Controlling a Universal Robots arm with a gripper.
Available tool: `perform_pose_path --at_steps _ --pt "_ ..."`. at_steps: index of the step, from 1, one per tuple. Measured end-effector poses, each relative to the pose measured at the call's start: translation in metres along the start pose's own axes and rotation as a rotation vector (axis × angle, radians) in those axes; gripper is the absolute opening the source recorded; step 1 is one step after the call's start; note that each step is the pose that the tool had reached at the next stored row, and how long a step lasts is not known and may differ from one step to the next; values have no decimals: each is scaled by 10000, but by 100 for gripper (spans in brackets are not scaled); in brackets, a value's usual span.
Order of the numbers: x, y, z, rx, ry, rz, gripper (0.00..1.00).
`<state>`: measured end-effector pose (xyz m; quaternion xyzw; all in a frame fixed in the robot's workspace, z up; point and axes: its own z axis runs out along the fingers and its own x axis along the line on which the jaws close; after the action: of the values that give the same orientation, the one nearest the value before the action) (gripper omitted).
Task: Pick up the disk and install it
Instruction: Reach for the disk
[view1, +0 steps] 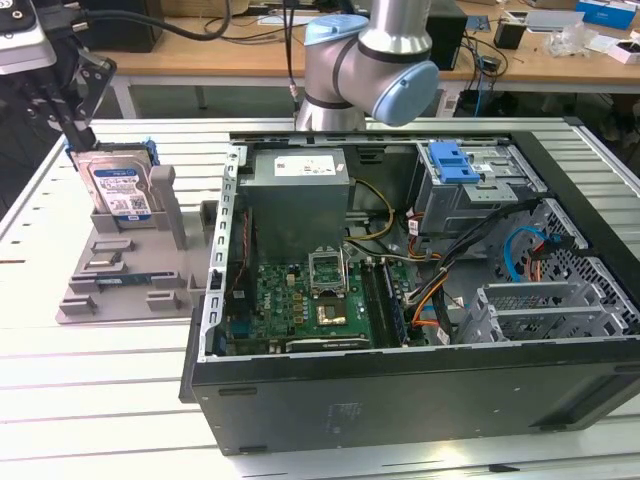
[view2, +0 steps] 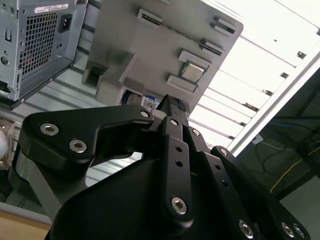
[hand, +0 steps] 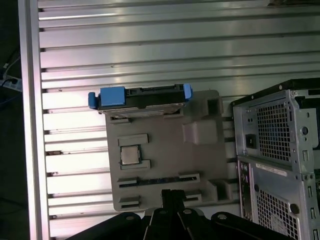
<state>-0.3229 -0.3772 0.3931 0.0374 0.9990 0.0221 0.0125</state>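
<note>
In the exterior view, the disk (view1: 120, 188) stands upright on its edge in a slot at the back of a grey holder (view1: 120, 275). The holder lies on the ribbed metal table (view1: 100, 400), on the exterior view's left of the open computer case (view1: 400, 385). The gripper (view1: 78, 136) hangs just at the upper corner of the disk, on the side away from the case. From here I cannot tell if it touches the blue frame. Inside the case there is a green board (view1: 310, 300) and a blue latch (view1: 455, 160) on the drive cage.

In the second wrist view, the gripper (view2: 172, 103) has its jaws pressed together, with nothing between them. A small part of the disk (view2: 150, 102) shows just behind the tips. The holder (view2: 150, 45) carries a square chip (view2: 192, 72).

In the first wrist view, the disk (hand: 142, 96) is seen from its top edge, sitting in the holder (hand: 165, 172) beside the case (hand: 280, 150). The closed gripper (hand: 169, 194) is apart from the disk here.
</note>
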Motion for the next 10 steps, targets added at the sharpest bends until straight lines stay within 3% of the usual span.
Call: perform_pose_path --at_steps 10 --pt "144 28 -2 0 0 -1 11"
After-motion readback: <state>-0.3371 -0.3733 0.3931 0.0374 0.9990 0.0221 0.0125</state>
